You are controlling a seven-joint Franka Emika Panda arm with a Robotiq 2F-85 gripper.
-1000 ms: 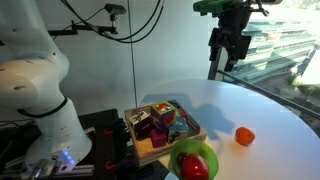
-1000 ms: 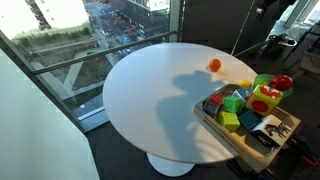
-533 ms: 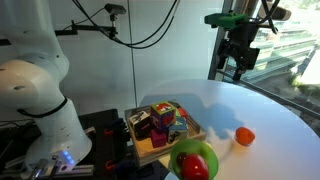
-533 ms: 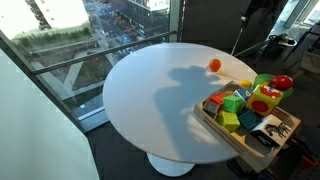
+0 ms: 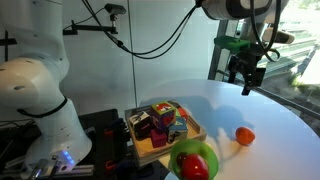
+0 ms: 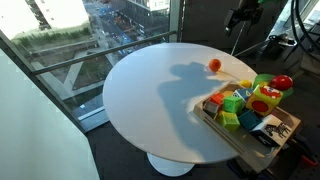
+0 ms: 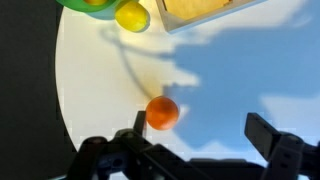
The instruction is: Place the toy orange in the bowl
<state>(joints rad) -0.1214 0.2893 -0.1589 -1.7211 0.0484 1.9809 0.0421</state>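
Observation:
The toy orange (image 5: 244, 136) lies alone on the round white table; it also shows in the other exterior view (image 6: 214, 65) and in the wrist view (image 7: 162, 113). The lime-green bowl (image 5: 203, 151) stands near the table edge beside the wooden tray and holds a darker red round item (image 5: 195, 168). The bowl also shows in an exterior view (image 6: 263, 82), and its rim at the top of the wrist view (image 7: 80, 5). My gripper (image 5: 247, 76) hangs high above the table, open and empty. In the wrist view (image 7: 200, 135) the orange lies by one fingertip, far below.
A wooden tray (image 5: 150, 151) of multicoloured toys stands next to the bowl. A yellow toy (image 7: 131, 15) lies beside the bowl. The table top (image 5: 262, 110) ends close behind the orange. A window and a cable run behind the arm.
My gripper has moved sideways and down in an exterior view, to a spot above the toy orange's side of the table. The orange, bowl and tray have not moved.

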